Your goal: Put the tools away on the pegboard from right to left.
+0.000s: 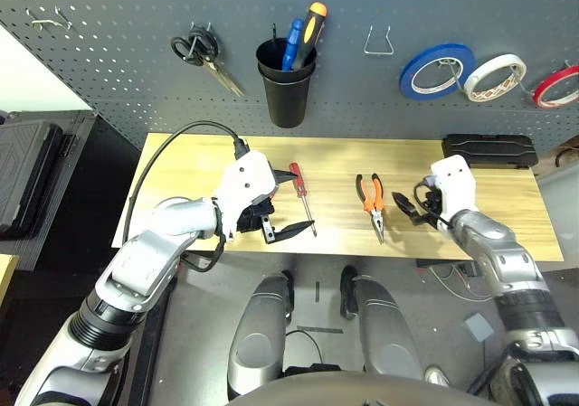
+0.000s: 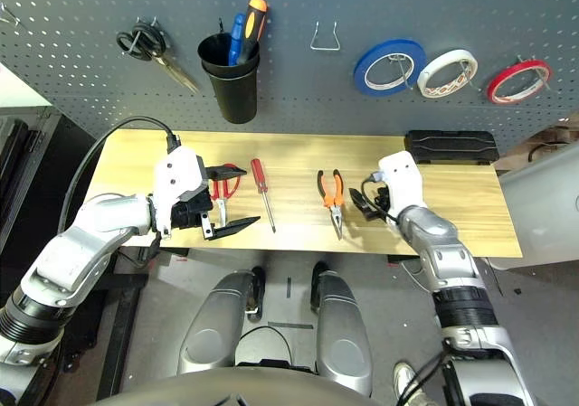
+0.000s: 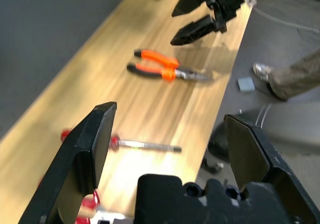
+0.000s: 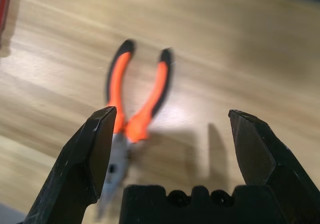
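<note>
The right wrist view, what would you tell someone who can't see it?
Orange-and-black pliers lie on a pale wooden table, seen between the two open black fingers of the right claw, which is not touching them. The pliers' handles point away from the camera and their metal nose points toward it.

The right gripper (image 4: 170, 151) is seen with its two black fingers spread wide apart above the wooden table (image 4: 240, 59). The orange-and-black-handled pliers (image 4: 134, 104) are laid flat on the table beyond the left-hand finger (image 4: 87, 159), handles splayed away from it, metal nose partly hidden behind it.
</note>
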Motion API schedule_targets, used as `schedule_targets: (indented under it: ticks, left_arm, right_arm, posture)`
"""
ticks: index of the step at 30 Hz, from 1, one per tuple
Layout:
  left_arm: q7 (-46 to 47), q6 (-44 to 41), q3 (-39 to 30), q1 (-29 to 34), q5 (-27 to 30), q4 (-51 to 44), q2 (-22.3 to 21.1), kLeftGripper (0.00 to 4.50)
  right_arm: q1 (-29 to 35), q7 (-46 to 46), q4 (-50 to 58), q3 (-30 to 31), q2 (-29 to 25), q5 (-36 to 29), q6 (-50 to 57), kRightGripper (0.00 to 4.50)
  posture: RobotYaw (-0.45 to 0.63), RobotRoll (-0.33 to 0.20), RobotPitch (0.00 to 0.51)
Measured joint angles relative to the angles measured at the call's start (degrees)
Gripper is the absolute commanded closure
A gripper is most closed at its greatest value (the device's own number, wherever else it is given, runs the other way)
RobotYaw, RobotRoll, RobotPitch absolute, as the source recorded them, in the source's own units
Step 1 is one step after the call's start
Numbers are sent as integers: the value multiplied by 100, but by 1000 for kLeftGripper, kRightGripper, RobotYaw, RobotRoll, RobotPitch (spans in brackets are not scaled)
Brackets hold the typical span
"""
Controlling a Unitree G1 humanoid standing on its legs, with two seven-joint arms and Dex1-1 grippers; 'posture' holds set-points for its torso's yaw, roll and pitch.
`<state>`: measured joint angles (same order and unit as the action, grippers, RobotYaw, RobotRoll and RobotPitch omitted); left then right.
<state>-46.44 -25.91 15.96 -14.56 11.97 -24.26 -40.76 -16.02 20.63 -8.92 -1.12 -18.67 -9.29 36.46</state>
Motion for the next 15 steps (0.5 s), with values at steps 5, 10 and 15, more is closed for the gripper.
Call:
schedule_targets:
  ticks: [5,10,15]
  left_arm:
    - [-34,-135,51,-14,-176,42,-51,0]
    - [-68,-202,83,-28,-330,63,-60,0]
    - [-87,-281,95,-57,-447,79,-54,0]
  right_arm:
    - [-611,-453,-122,39,491,-5,1168,32]
    - [-1161,-788,-849,44,798,59,1573,32]
    - [-1738,-1143,-1839,35,943,196,1651,32]
  posture:
    - [240,0,276]
    - [251,0,280]
    - [264,0,286]
